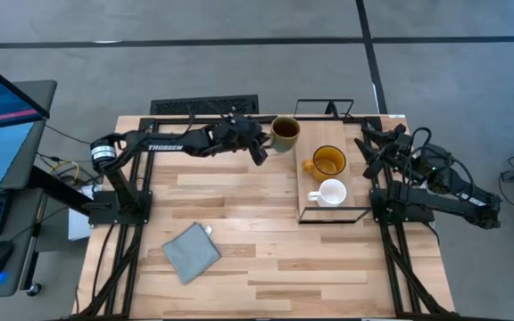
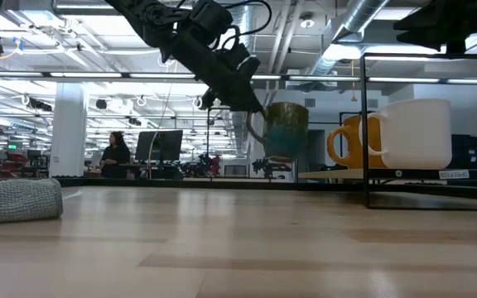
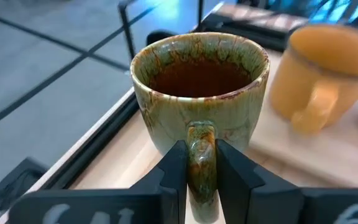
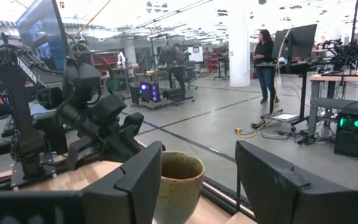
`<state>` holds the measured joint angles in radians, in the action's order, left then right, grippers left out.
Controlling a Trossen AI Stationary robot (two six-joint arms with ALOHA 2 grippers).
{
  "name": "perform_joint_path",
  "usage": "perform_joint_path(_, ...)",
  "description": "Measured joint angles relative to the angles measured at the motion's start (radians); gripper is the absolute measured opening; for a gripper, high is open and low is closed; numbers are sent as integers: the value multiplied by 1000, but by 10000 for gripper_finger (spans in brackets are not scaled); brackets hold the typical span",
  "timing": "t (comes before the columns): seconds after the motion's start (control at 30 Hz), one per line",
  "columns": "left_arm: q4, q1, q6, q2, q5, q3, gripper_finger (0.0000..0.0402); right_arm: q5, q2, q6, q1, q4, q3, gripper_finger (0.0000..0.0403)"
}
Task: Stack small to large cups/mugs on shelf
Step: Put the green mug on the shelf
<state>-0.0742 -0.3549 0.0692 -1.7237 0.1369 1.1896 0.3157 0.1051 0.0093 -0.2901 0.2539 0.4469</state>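
While the left gripper (image 1: 259, 147) pinches the handle of the dark brown-olive mug (image 1: 285, 134) between closed fingers, that mug hangs clear of the tabletop (image 1: 239, 267) in the upper middle of the high view, just beside the far end of the shelf (image 1: 309, 196). From the low view a gap shows beneath the mug's base. On the shelf board the amber-yellow mug (image 1: 327, 161) sits toward the far end and the small white mug (image 1: 330, 193) near the front end, close together; the black wire frame rises along the shelf's edges. Right of centre in the high view the right gripper (image 1: 370, 143) rests with fingers spread wide, holding nothing, near the shelf's far right corner. A grey-blue folded cloth (image 1: 191, 251) lies well apart in the lower left, with bare wood all around it.
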Motion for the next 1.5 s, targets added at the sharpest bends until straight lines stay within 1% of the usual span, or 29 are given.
perform_joint_path(0.1, -58, -2, 5, -10, -37, 2, 45, 0, 0, 0, 0, 0, 0, 226)
perform_joint_path(0.2, -63, -7, 6, -13, -55, 9, 45, 0, 0, 1, 0, 0, 0, 226)
perform_joint_path(0.37, -95, -21, -17, -13, -55, 13, 45, 0, 0, 2, 0, -1, 0, 226)
perform_joint_path(0.57, -154, -49, -10, -13, -81, 14, 45, 0, 0, 2, 0, -9, 0, 226)
perform_joint_path(0.67, -189, -58, -7, -13, -130, 14, 45, 0, 0, 6, 0, -8, 0, 226)
perform_joint_path(0.87, -211, -58, -10, -13, -142, 15, 45, 0, 0, 18, 0, -9, 0, 226)
perform_joint_path(1.0, -212, -60, -11, -14, -142, 43, 45, 0, 0, 19, 0, -9, 0, 226)
perform_joint_path(1.23, -199, -62, 9, -73, -162, 83, 45, 0, 0, 29, 1, -16, 0, 226)
perform_joint_path(1.33, -210, -58, 6, -109, -173, 123, 45, 0, 0, 43, 0, -15, 0, 226)
perform_joint_path(1.4, -222, -58, 8, -144, -207, 160, 45, 2, 0, 44, -1, -15, 0, 226)
perform_joint_path(1.5, -203, -50, 7, -197, -223, 215, 45, 1, 0, 44, 0, -15, 0, 226)
